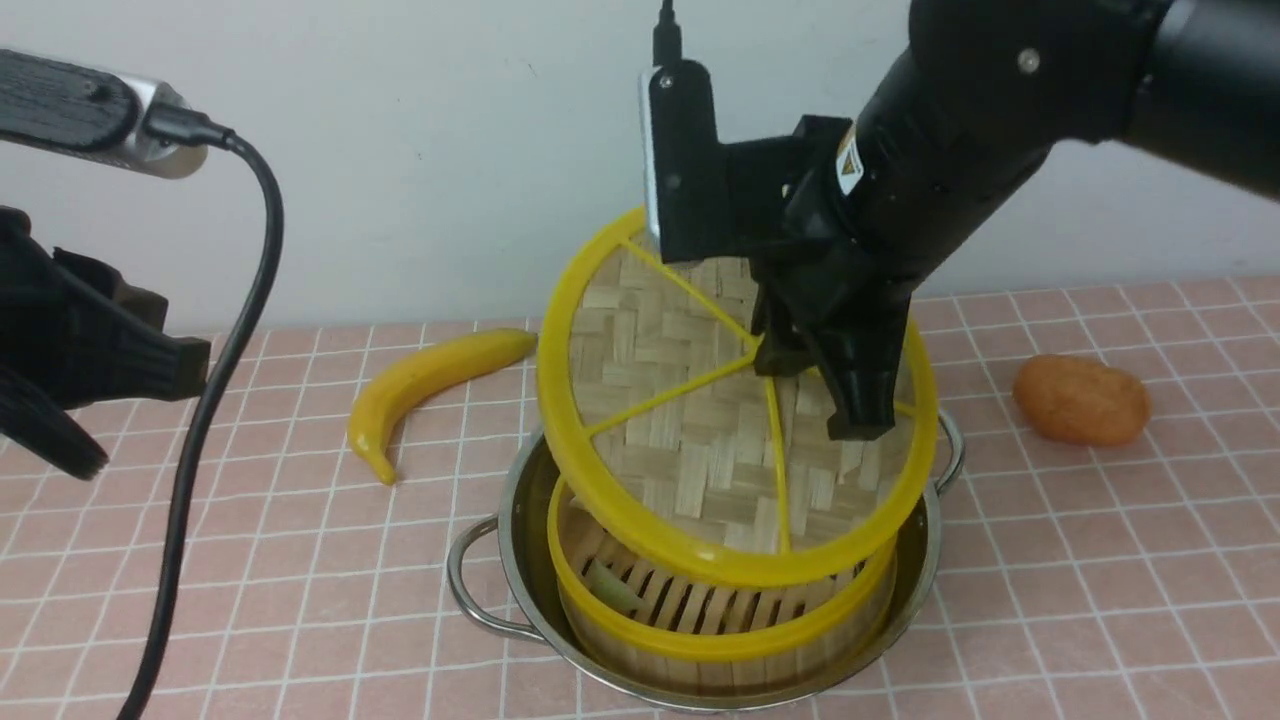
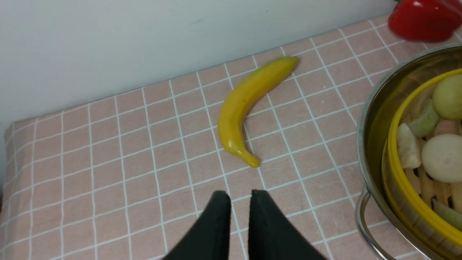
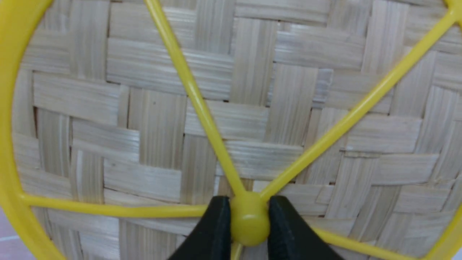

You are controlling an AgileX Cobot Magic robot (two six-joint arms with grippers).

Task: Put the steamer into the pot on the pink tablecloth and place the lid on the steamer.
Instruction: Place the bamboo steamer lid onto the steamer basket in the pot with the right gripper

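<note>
A: My right gripper [image 3: 249, 220] pinches the hub of the lid [image 1: 700, 400], tilted just above the steamer [image 1: 720, 620]

B: So the steamer's in the pot [image 1: 925, 560] already?

A: Yes, on the pink tablecloth [image 1: 1100, 580]; lidding remains. The left gripper [image 2: 240, 216] hangs nearly closed, empty

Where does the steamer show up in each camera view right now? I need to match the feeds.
Front view: steamer low centre, inside the pot, under the tilted lid.
Left wrist view: steamer at right edge, in the pot.
Right wrist view: not visible; the lid fills it.
Shared landmark: banana.
</note>
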